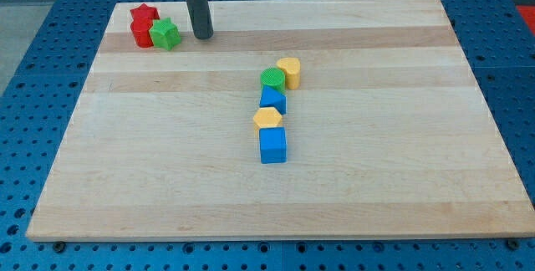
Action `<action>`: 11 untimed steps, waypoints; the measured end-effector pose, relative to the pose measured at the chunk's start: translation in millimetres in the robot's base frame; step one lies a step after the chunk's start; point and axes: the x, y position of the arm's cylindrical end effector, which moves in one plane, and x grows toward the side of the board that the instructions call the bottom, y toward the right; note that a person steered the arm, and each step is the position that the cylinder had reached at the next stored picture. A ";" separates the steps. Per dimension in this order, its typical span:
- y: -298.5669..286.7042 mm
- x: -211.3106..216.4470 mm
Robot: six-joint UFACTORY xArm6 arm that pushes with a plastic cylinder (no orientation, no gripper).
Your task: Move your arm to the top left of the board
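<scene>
Top left: my tip (202, 35) beside green star (165, 33)

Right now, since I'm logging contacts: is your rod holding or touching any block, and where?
Nothing is held. My tip rests on the board near its top left, just right of the green star, with a small gap between them.

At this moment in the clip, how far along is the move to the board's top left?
Nearly done: my tip is down on the board in its top-left area, just to the view's right of the green star and red star. In hand: nothing is being pushed. Left: perhaps a small shift further left, which the stars partly block.
</scene>
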 end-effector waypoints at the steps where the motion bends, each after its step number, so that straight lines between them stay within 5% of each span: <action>1: -12.0 -7.4; 11: -113.2 -79.9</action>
